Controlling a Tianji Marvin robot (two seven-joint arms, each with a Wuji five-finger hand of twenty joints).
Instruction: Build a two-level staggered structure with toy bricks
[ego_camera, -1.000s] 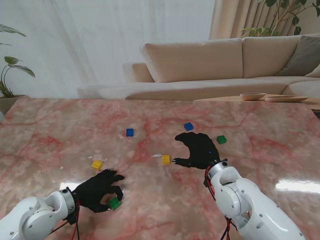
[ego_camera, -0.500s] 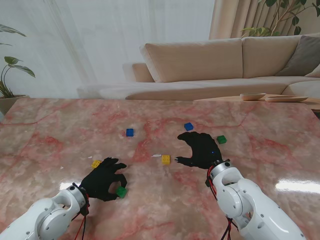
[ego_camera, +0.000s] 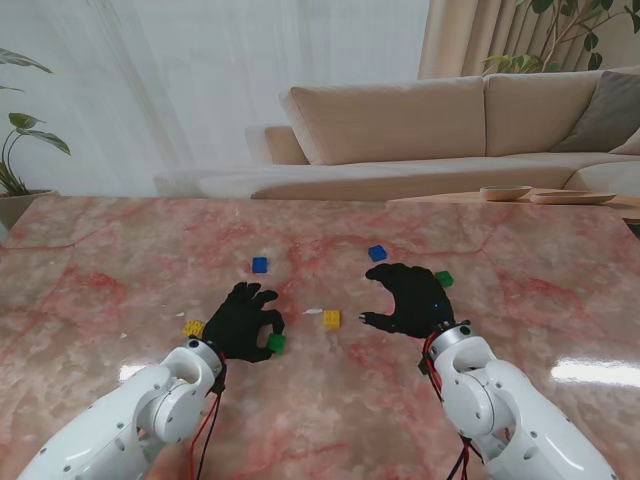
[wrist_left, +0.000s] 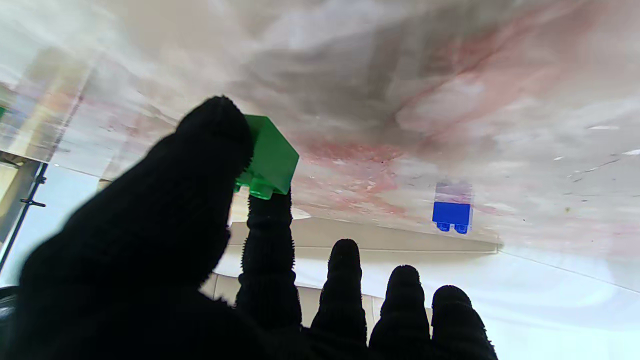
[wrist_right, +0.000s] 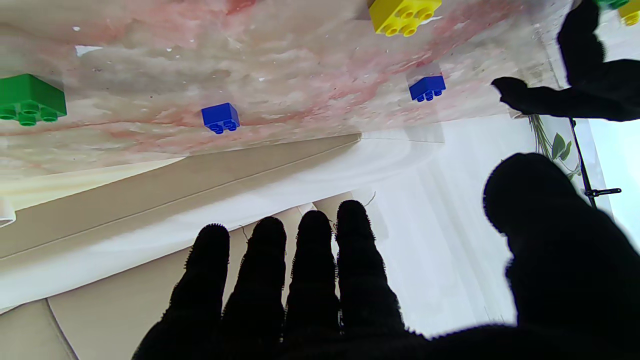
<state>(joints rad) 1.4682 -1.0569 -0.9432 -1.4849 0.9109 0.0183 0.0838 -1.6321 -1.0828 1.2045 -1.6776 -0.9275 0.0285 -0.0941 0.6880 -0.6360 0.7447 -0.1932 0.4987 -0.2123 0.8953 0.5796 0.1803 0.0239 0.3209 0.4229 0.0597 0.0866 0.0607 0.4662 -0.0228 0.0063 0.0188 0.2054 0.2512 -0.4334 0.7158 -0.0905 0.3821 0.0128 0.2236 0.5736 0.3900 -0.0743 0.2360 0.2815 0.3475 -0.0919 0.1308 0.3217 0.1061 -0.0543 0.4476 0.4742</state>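
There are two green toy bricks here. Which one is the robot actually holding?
The green toy brick pinched in the left robot hand, near the table's middle. The other green toy brick rests untouched on the pink marble table, beyond the open right robot hand.

Left hand (ego_camera: 246, 320), lower centre-left of stand frame: thumb and index finger pinched, other fingers loosely curled. Right hand (ego_camera: 411, 299), centre-right: fingers spread, palm down, holding nothing.
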